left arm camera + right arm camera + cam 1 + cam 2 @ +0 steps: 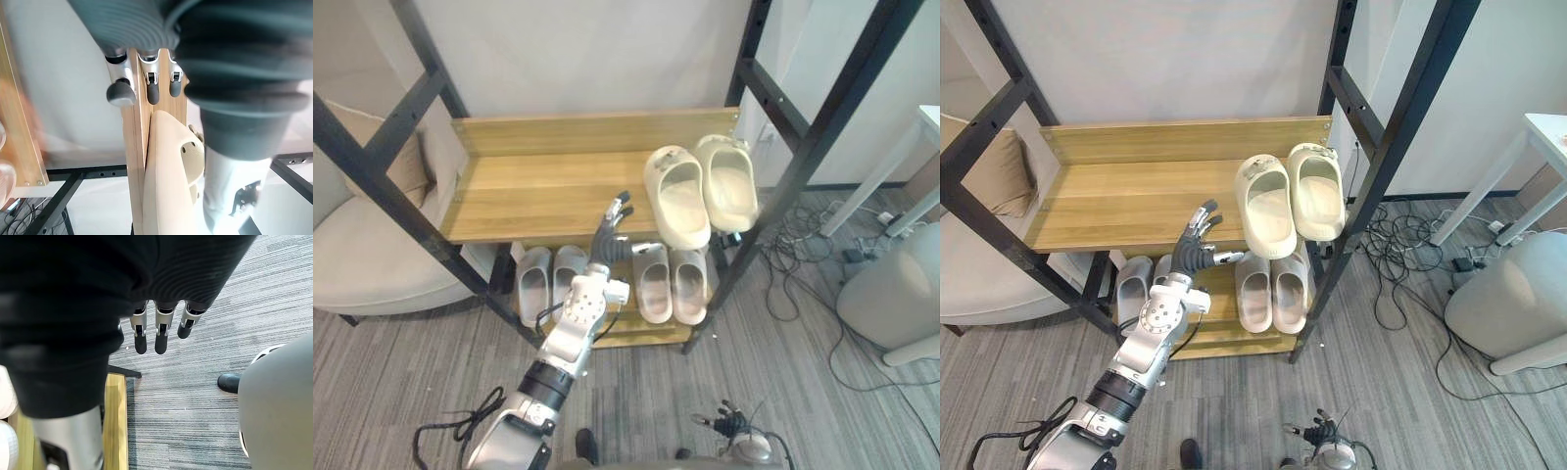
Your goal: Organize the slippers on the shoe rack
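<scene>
A pair of cream slippers [677,196] lies side by side at the right end of the rack's upper wooden shelf [529,186], toes toward me and reaching its front edge. My left hand [610,235] is raised at that shelf's front edge, just left of the pair, open with straight fingers [152,88] and holding nothing. The nearer cream slipper [168,176] shows side-on just past them. On the lower shelf sit two grey pairs, one at the left [551,279] and one at the right [671,284]. My right hand [729,424] hangs low over the carpet, its fingers [159,333] open.
Black slanted frame posts [783,186] flank the rack on both sides. A beige armchair [372,245] stands at the left. Loose cables [803,245] and a grey rounded stool [891,294] lie on the carpet to the right.
</scene>
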